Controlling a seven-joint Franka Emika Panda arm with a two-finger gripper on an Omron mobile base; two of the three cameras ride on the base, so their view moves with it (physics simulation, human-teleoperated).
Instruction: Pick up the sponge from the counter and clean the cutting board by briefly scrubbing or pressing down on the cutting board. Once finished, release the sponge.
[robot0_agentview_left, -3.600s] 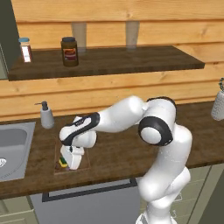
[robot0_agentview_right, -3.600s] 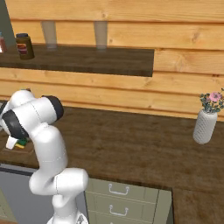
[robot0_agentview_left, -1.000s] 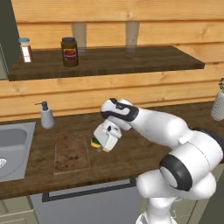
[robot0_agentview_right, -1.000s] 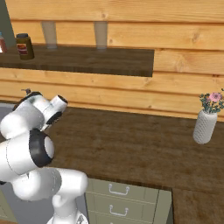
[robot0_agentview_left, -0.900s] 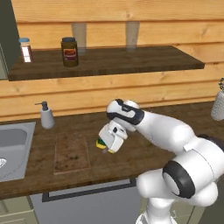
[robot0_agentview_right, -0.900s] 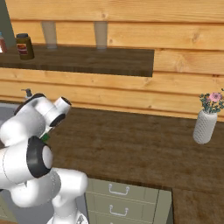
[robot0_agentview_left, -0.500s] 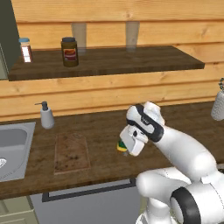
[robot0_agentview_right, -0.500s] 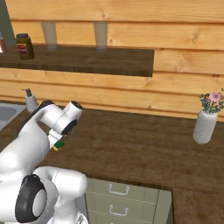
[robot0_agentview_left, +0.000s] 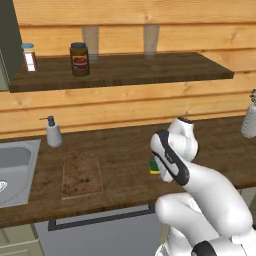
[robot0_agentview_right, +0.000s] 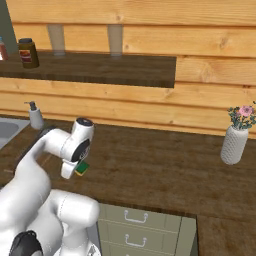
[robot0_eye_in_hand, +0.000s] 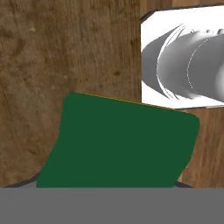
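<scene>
The sponge (robot0_agentview_left: 154, 167), dark green over yellow, hangs just above the counter (robot0_agentview_left: 125, 160) with my gripper (robot0_agentview_left: 156, 167) shut on it. The arm's white links cover most of the hand in the left base view. From the right base view the sponge (robot0_agentview_right: 82, 168) shows at the gripper (robot0_agentview_right: 78, 168) tip, over bare counter (robot0_agentview_right: 165, 170). Its green top (robot0_eye_in_hand: 118, 144) lies close below the hand camera, with wood grain (robot0_eye_in_hand: 43, 65) under it. The stained cutting board (robot0_agentview_left: 81, 173) lies flat well to the left of the gripper, apart from the sponge.
A steel sink (robot0_agentview_left: 12, 170) sits at the far left, and a soap dispenser (robot0_agentview_left: 52, 134) stands behind the board. The higher shelf holds a dark jar (robot0_agentview_left: 79, 59) and a small bottle (robot0_agentview_left: 30, 56). A white vase (robot0_agentview_right: 235, 140) with flowers stands at the right.
The arm has swung to the right with the sponge in the gripper, from over the cutting board to the bare counter right of it. The board has not moved.
</scene>
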